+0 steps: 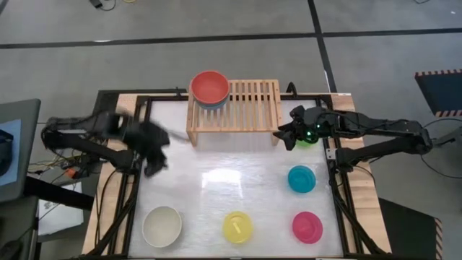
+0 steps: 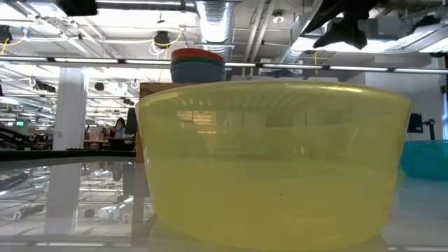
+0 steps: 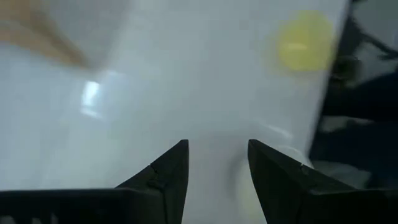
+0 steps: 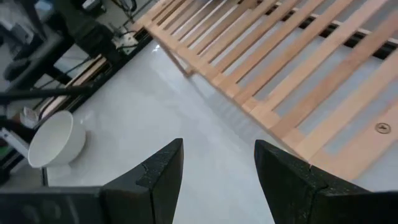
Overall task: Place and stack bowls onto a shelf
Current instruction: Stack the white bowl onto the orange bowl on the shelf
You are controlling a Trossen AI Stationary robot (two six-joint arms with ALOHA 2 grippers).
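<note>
The light-wood shelf [image 1: 245, 108] stands at the table's far middle. On its left end a red bowl [image 1: 210, 87] tops a stack of darker bowls [image 2: 198, 70]. The cream bowl [image 1: 162, 225], yellow bowl [image 1: 237, 226], magenta bowl [image 1: 307, 226] and cyan bowl [image 1: 301, 178] rest on the table. A green patch [image 1: 310, 136] shows under the right arm's wrist; what it is cannot be told. My left gripper [image 1: 154, 162] hangs open over the table's left part, empty [image 3: 217, 144]. My right gripper [image 1: 285, 136] is open and empty at the shelf's right end [image 4: 219, 143].
The shelf's slats [image 4: 280, 62] to the right of the stack are bare. The black metal frame [image 1: 339, 188] runs along the table's sides. Bare white tabletop [image 1: 231, 170] lies between the shelf and the near row of bowls. In the low view the yellow bowl [image 2: 273, 161] fills the foreground.
</note>
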